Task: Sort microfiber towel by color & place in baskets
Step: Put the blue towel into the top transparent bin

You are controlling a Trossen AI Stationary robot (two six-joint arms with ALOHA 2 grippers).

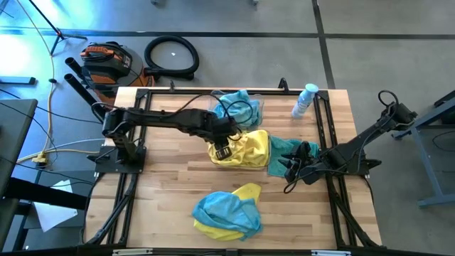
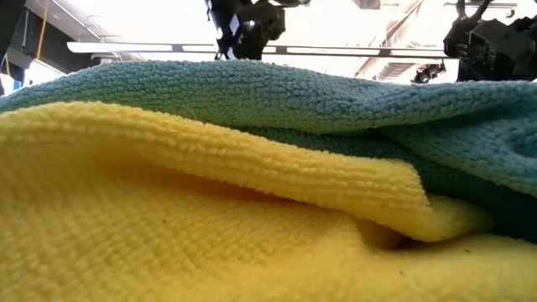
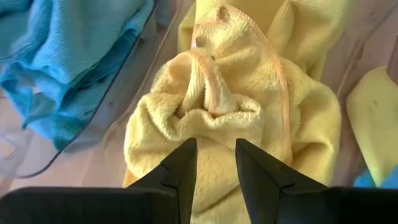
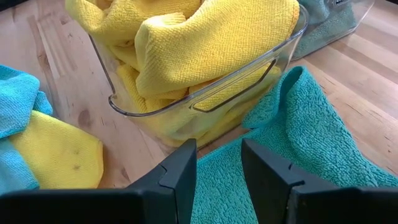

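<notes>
A: Towels first. Yellow towels (image 4: 211, 43) heaped in a clear basket (image 4: 205, 93) at mid-table, bulging above its rim. Teal towels (image 1: 238, 107) fill the second basket (image 1: 257, 102), just beyond it on the far side.

B: Any loose ones?

A: One teal towel (image 4: 311, 143) lies flat on the wooden table (image 1: 163, 185), right of the yellow basket and touching its wall. A mixed heap (image 1: 227, 211) of teal and yellow cloth sits near the front edge, well apart from both baskets. It lies so close to the low camera that it fills that view.

B: Left gripper?

A: Left gripper (image 3: 216, 165) hangs over the yellow basket, fingers spread a little with a gap between them, tips just above the crumpled yellow cloth. Nothing pinched.

B: Right one?

A: Right gripper (image 4: 217, 165) sits low over the loose teal towel, pointing at the yellow basket's wall. Fingers apart, a strip of teal showing between them. Cannot tell whether the tips touch the cloth; not gripping it.

B: Anything else on the table?

A: Small clear bottle with a blue cap (image 1: 305, 100) at the far right, beside the teal basket. On the floor beyond the table, a coiled black hose (image 1: 171, 56) and an orange-and-black machine (image 1: 106, 61).
</notes>
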